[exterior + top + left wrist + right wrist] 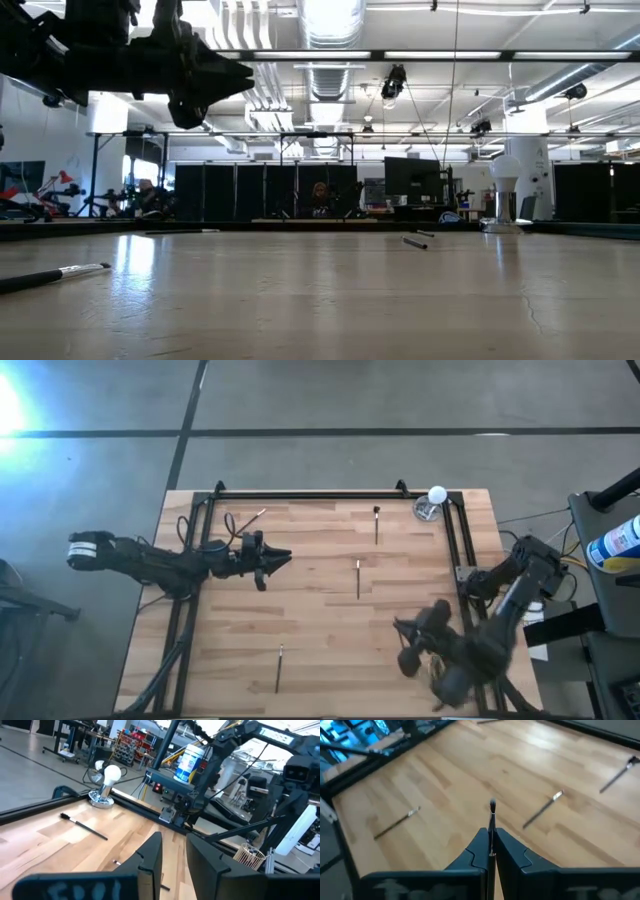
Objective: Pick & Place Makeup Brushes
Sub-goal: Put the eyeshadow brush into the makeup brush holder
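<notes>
Several makeup brushes lie flat on the wooden table: one (pixel 377 523) near the far edge, one (pixel 358 578) at the middle, one (pixel 279 667) near the front and a pale one (pixel 245 520) at the far left. My right gripper (pixel 402 630) hovers over the table's near right part, shut on a further brush (pixel 492 815). My left gripper (pixel 280 558) hangs open above the left half (pixel 172 862), touching nothing; in the low view it is up at the top left (pixel 225 72). Four brushes show in the low view (pixel 55 276) (pixel 413 241). My right gripper pinches a makeup brush by its thin handle (pixel 491 834) between the two fingers. The brush lies along the fingers, and its bristle tip (pixel 492 804) sticks out past the fingertips. It is lifted clear of the table.
A metal dish with a white ball (pixel 432 505) stands at the far right corner, also seen from the left wrist (pixel 106 785). A black frame rail (pixel 310 495) borders the table's far and side edges. Bare wood lies between the scattered brushes.
</notes>
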